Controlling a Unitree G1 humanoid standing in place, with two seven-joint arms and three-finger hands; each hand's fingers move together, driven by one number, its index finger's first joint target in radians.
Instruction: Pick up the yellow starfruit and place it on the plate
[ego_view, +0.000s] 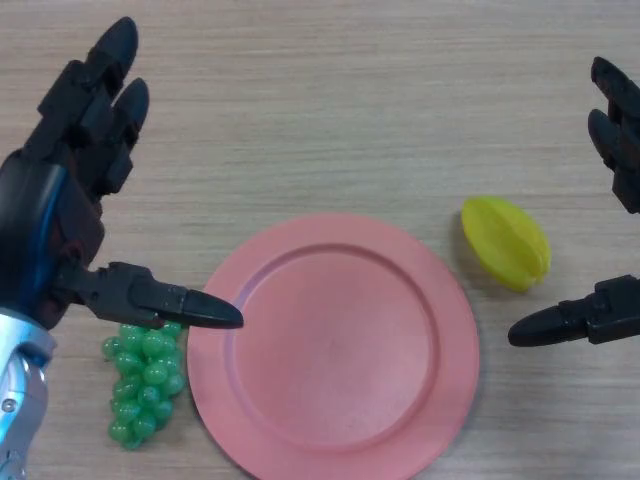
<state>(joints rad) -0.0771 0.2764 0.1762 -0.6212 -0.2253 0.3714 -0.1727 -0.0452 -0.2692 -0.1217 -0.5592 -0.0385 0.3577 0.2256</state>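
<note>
Spread wide at the right edge of the head view, the right hand has its thumb pointing inward low down and its fingers straight higher up, with the yellow starfruit lying on the table to the left of the hand and well below it, touched by neither. The fruit rests on the wooden table just beside the right rim of the pink plate, close to it but not on it, so the placing step is not yet done. The left hand is likewise open on the left, fingers straight, thumb reaching over the plate's left rim, holding nothing; a bunch of green grapes lies below it against the plate's left edge. The starfruit looks small and light, probably a smooth, glossy plastic model, stiff rather than soft, with raised ridges running along its length. That surface is likely slippery, and the ridges may let it roll or twist under a poor pinch. The safest hold seems to be across its short middle, thumb on one flank and fingers on the opposite one, seated between ridges.
</note>
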